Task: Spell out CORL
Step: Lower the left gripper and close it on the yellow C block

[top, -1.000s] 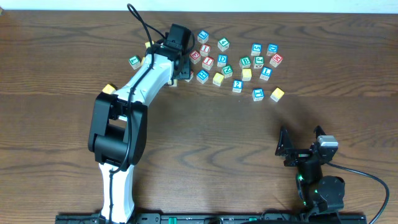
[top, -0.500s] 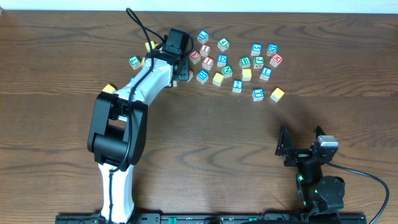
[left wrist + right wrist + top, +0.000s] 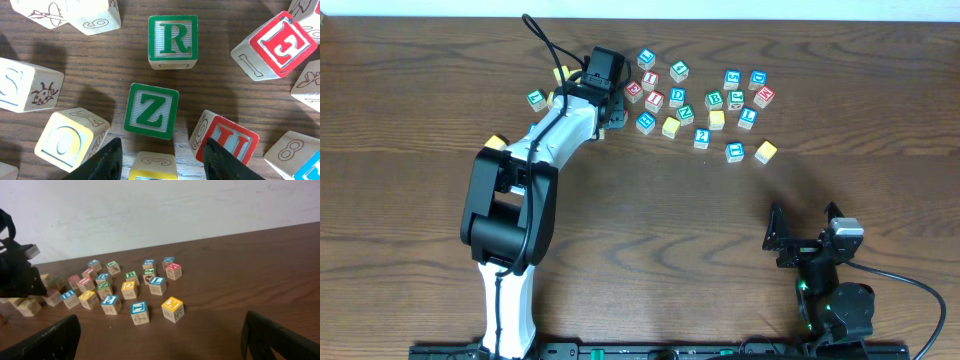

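Observation:
Down in the left wrist view, my left gripper [image 3: 165,165] stands open astride a yellow-topped cube [image 3: 152,167] with a 3 on its side, a small gap at each finger. Just beyond it lie a green Z cube [image 3: 151,111] and then the green R cube [image 3: 172,40]. A yellow O cube [image 3: 70,140] sits left of the fingers. From overhead, the left gripper [image 3: 610,108] is at the left end of the cube cluster. A yellow cube [image 3: 717,120] seems to carry a C, and a blue cube [image 3: 747,118] looks like an L. My right gripper [image 3: 805,228] hangs open and empty near the front right.
A red-lettered cube [image 3: 227,142] crowds the left gripper's right finger, and a red E cube [image 3: 280,45] lies farther right. Several more cubes spread across the far table [image 3: 700,105]. A yellow K cube [image 3: 172,307] and a blue cube [image 3: 139,311] are nearest the right gripper.
The left gripper's jaws have narrowed around the yellow-topped cube, and the left arm has shifted slightly. The right arm has not moved.

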Robot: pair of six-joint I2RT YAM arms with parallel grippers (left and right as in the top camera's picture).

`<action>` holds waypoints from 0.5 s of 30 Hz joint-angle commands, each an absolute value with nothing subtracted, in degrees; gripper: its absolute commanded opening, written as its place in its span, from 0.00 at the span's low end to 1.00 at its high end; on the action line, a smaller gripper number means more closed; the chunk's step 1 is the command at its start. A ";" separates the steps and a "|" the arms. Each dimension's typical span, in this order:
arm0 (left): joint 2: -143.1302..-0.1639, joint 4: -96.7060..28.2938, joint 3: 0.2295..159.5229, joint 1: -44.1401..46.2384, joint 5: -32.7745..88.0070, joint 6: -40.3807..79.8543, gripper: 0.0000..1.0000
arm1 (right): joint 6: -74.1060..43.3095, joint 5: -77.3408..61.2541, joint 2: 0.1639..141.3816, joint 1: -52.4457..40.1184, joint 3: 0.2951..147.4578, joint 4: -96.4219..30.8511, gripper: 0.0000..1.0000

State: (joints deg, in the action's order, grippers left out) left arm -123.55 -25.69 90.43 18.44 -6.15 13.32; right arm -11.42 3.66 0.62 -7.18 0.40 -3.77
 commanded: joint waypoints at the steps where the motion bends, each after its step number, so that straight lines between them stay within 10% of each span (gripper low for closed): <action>1: -121.86 -27.31 88.40 18.09 -6.35 13.93 0.51 | -10.63 3.95 0.32 -6.31 0.32 -3.92 0.99; 15: -118.48 -29.71 88.29 18.06 -6.02 15.16 0.52 | -10.63 3.95 0.32 -6.31 0.32 -3.92 0.99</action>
State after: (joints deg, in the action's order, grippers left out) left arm -119.55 -29.58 88.73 18.44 -6.15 14.72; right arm -11.42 3.66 0.62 -7.18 0.40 -3.77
